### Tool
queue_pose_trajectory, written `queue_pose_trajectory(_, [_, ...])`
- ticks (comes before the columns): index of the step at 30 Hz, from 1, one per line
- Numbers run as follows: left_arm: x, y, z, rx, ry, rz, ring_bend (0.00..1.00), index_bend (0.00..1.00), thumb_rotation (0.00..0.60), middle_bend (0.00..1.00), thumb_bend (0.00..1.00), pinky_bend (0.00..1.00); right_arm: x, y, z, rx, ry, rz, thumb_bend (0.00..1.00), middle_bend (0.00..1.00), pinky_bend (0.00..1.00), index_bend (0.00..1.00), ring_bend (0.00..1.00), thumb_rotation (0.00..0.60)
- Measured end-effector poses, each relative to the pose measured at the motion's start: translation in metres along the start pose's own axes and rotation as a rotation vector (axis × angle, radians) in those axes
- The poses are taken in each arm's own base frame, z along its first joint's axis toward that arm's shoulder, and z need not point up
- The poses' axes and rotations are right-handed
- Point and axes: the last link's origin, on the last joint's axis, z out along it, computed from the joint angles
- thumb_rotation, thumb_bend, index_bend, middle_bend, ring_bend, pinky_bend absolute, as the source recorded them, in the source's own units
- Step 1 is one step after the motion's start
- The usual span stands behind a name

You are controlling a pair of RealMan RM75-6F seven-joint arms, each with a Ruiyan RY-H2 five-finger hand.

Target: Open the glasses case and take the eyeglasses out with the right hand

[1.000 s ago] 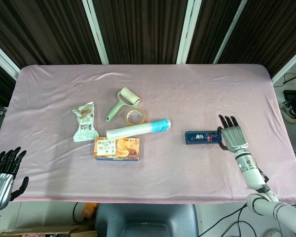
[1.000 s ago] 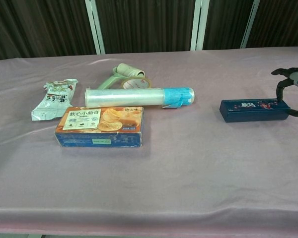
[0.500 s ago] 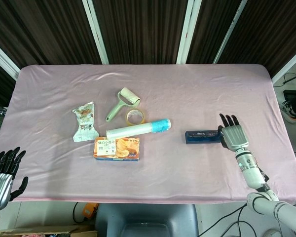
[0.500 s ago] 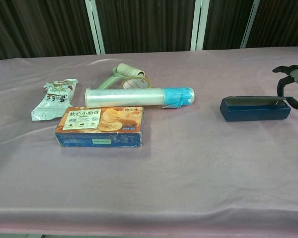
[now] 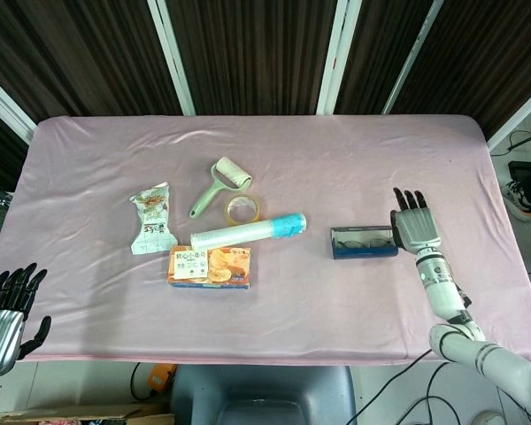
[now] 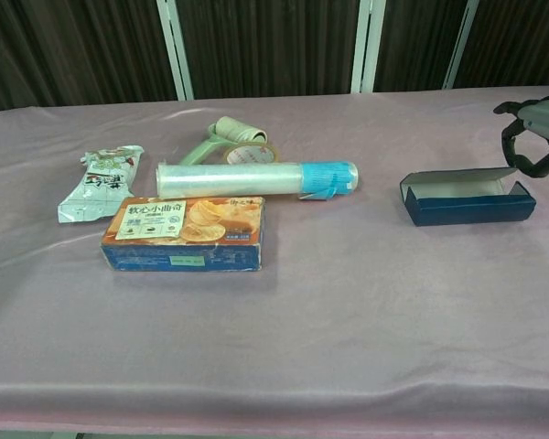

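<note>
At the desk's (image 5: pixel 336 177) near left corner, my left hand (image 5: pixel 4 312) hangs off the edge, fingers spread and holding nothing. Farther in, a biscuit box (image 6: pixel 185 233), a clear roll with a blue end (image 6: pixel 256 179), a snack packet (image 6: pixel 101 183), a tape ring (image 5: pixel 242 210) and a lint roller (image 5: pixel 219 186) lie clustered. To the right, the dark blue glasses case (image 6: pixel 467 197) stands open, eyeglasses (image 5: pixel 363 239) inside, my right hand (image 5: pixel 413 230) just beside its end, thumb and forefinger pinching the lid's edge.
</note>
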Motion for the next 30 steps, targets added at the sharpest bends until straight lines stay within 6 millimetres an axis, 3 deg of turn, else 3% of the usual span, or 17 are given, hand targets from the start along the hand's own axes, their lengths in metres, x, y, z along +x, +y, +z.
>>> queue_pose_trajectory(6, [-0.001, 0.000, 0.001, 0.003, -0.007, 0.004, 0.00, 0.00, 0.600, 0.00, 0.40, 0.00, 0.009, -0.004, 0.029, -0.073, 0.001, -0.001, 0.70, 0.05, 0.00, 0.59, 0.00, 0.600])
queue_pose_trajectory(9, [-0.001, 0.000, 0.000, 0.008, -0.004, 0.004, 0.00, 0.00, 0.600, 0.00, 0.40, 0.00, 0.012, -0.006, 0.040, -0.107, 0.001, 0.003, 0.70, 0.05, 0.00, 0.52, 0.00, 0.600])
queue_pose_trajectory(14, [0.000, -0.001, -0.001, 0.012, 0.002, 0.002, 0.00, 0.00, 0.600, 0.00, 0.40, 0.00, 0.015, -0.013, 0.044, -0.112, 0.015, 0.038, 0.56, 0.05, 0.00, 0.42, 0.00, 0.600])
queue_pose_trajectory(20, [0.001, 0.000, -0.002, 0.005, 0.002, -0.002, 0.00, 0.00, 0.600, 0.00, 0.40, 0.00, 0.020, -0.014, 0.021, -0.034, 0.084, 0.030, 0.55, 0.04, 0.00, 0.39, 0.00, 0.600])
queue_pose_trajectory(30, [0.001, 0.000, -0.002, -0.004, 0.002, -0.005, 0.00, 0.00, 0.600, 0.00, 0.40, 0.00, 0.019, -0.028, -0.057, 0.190, 0.091, 0.047, 0.50, 0.02, 0.00, 0.38, 0.00, 0.600])
